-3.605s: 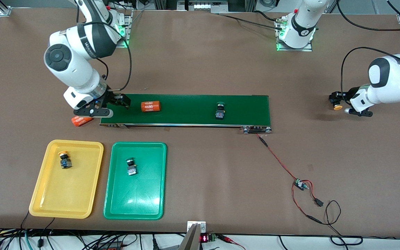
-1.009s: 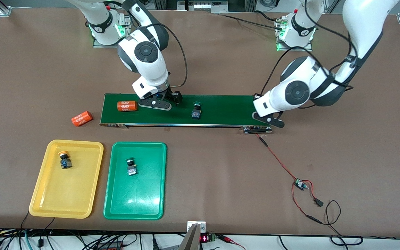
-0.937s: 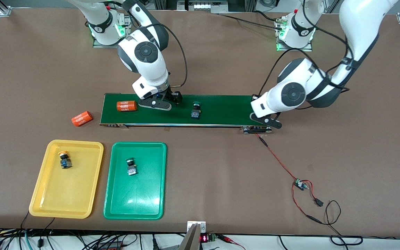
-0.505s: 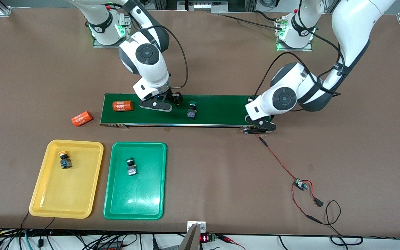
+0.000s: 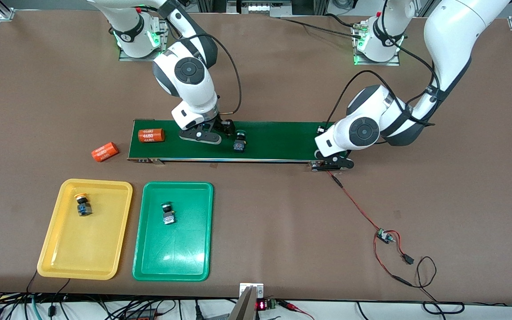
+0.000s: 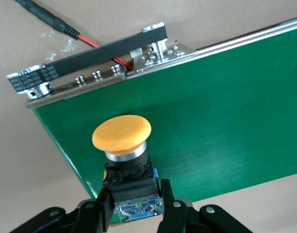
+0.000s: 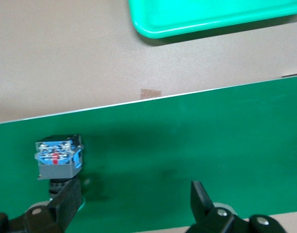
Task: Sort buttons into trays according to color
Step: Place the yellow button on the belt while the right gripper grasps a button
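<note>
Item: green button [image 5: 239,142] on belt [image 5: 278,141], at centre. My right claw [image 5: 220,132] spread wide beside it, to take it. My left claw [image 6: 134,213] grips yellow button [image 6: 122,133] over belt's three o'clock end, for feeding.

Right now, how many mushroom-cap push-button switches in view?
4. Yellow-capped one in the yellow plastic tray; green-capped one in the green plastic tray; green-capped one on the dark green conveyor belt; yellow-capped one gripped by the left gripper.

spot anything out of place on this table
One orange 4680 cylinder lies on the bare table beside the end of the conveyor belt toward the right arm's end, while its twin rides on the belt. It looks to have dropped off. Both trayed buttons match their trays.
</note>
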You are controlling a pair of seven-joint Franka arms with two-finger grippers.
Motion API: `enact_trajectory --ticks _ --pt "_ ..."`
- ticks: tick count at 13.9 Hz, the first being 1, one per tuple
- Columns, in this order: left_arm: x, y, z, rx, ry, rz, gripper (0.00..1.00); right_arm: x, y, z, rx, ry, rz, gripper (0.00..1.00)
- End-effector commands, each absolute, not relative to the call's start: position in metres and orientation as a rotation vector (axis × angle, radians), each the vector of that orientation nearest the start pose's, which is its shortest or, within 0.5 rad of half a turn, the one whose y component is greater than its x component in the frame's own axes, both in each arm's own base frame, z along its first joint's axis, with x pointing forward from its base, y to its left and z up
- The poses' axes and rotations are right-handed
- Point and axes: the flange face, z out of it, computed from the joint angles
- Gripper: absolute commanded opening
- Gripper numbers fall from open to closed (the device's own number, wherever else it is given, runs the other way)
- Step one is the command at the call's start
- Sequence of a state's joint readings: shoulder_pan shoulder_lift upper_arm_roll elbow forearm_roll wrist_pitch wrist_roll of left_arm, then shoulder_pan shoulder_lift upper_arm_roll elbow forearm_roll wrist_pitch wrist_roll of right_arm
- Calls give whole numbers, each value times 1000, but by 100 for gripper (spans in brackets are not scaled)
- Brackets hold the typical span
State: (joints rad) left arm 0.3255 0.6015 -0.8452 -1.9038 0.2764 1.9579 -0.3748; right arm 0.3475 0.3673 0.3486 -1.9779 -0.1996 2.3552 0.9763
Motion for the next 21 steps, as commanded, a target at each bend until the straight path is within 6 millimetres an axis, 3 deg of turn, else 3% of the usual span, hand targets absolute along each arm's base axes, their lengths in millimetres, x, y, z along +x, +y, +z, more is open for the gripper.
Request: enact_trajectory --ticks 1,5,6,8,11,15,18,21 --pt "530 -265 250 -3092 442 591 3 485 398 291 -3119 265 -61 100" --pt "523 -275 247 -3081 441 604 3 486 409 283 -3113 254 -45 100" --pt "521 -279 244 -3082 443 613 6 486 409 281 -3116 253 -41 100" --pt "522 -280 240 -3081 443 618 23 485 410 277 -3123 246 -39 100" --pt "529 -284 249 -3093 460 593 100 485 409 271 -3128 247 -27 100" --pt "552 -280 279 -3115 426 527 100 485 406 258 -3159 213 -33 100" --pt "566 -276 319 -3097 394 491 100 489 401 252 -3166 225 -28 100" --pt "578 -256 356 -3080 324 439 100 489 399 247 -3176 220 -26 100"
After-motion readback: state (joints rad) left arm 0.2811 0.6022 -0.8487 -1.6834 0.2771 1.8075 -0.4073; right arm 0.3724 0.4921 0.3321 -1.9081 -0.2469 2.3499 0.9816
